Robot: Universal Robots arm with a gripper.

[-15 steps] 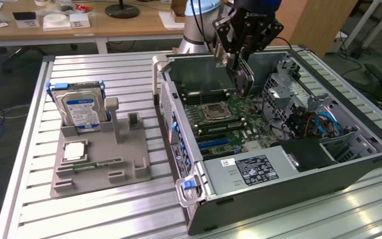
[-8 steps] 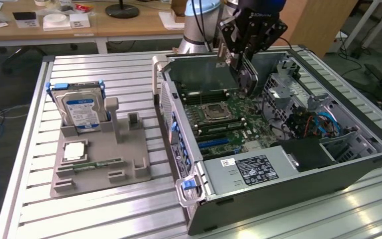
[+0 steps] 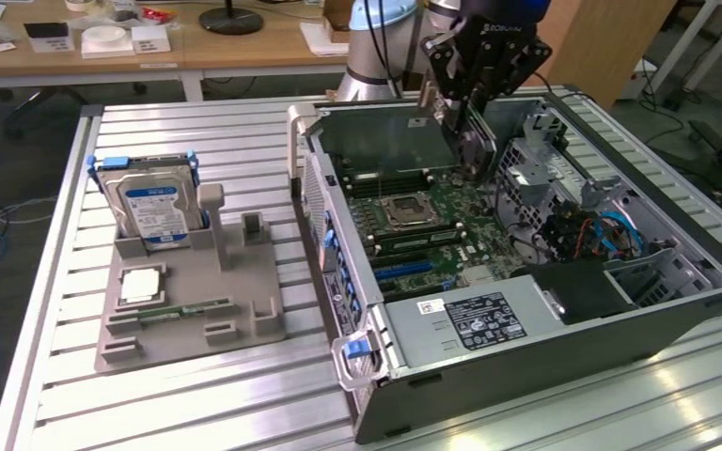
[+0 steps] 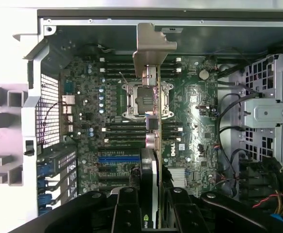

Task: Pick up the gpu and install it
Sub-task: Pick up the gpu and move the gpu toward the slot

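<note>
One card gripped: claw (image 4: 153,196) closed on the gpu (image 4: 150,167), which hangs on edge over the CPU socket (image 4: 132,102) of the open case (image 3: 562,329), silver bracket (image 4: 149,48) toward the rear wall (image 4: 107,29); a clean seat likely wants it plumb and square to the blue slot (image 4: 117,158).

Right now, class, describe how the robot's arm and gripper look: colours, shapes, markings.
The arm is a silver-grey tube with a light-blue joint cap. The gripper is black and angular, built of bolted linkage plates, with small white lettering on its body. In the wrist view its glossy black casing shows round screw heads.
</note>
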